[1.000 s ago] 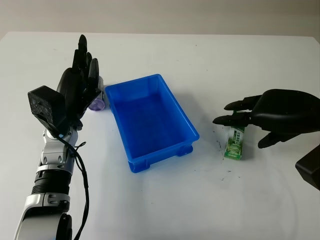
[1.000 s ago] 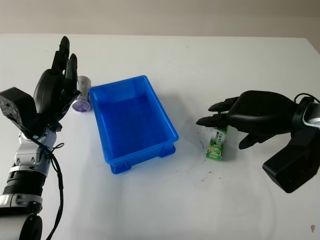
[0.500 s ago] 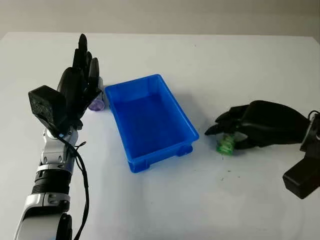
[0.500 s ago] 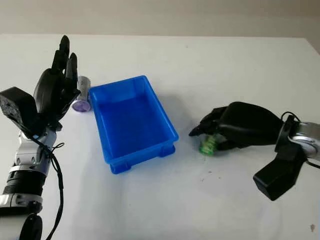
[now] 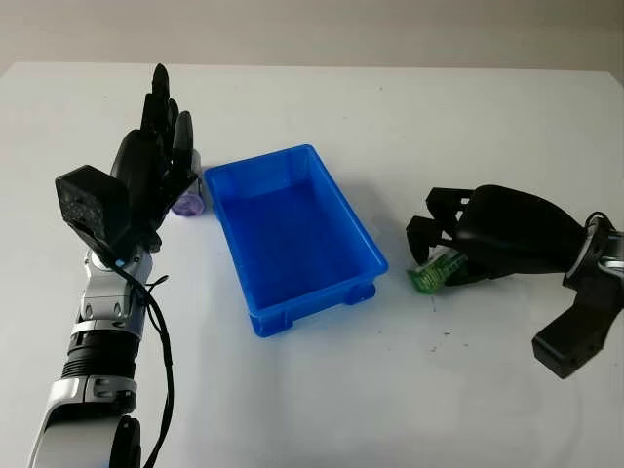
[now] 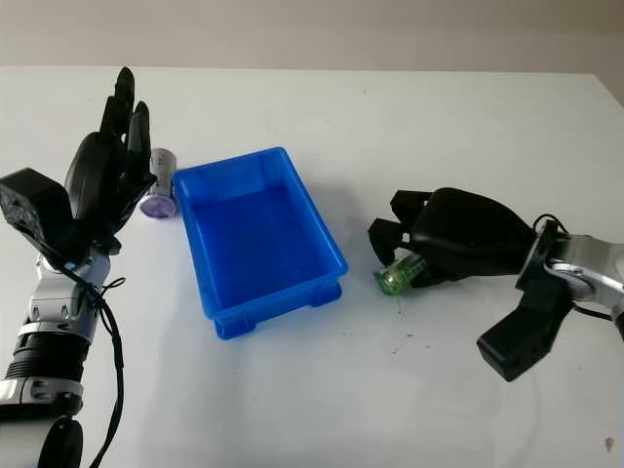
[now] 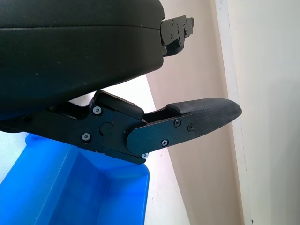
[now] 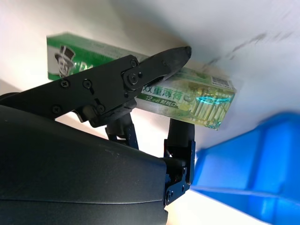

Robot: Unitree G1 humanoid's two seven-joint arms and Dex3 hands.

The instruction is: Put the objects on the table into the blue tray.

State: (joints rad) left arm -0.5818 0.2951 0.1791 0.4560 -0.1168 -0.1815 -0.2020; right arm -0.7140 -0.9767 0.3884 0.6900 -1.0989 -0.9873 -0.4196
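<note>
The blue tray [image 5: 312, 300] stands empty in the middle of the white table. Just right of it my right hand [image 5: 429, 255] is shut on a green printed box [image 5: 435, 274], which lies tilted under the palm with one end poking out toward the tray. The right wrist view has the box [image 8: 197, 96] clamped between black fingers [image 8: 154, 65], with the tray's corner [image 8: 253, 159] close by. Left of the tray my left hand [image 5: 161, 136] is held upright and open. Behind it lies a small cylinder with a purple end [image 5: 189, 203].
The left wrist view shows my left hand's finger [image 7: 206, 115] above the tray's rim [image 7: 140, 176]. White table surface stretches in front of the tray and behind it. The table's far edge meets a beige wall.
My right hand came down over the green box and closed on it. The box went from lying flat to tilted in the grasp, a little nearer the tray. The left hand has not moved.
</note>
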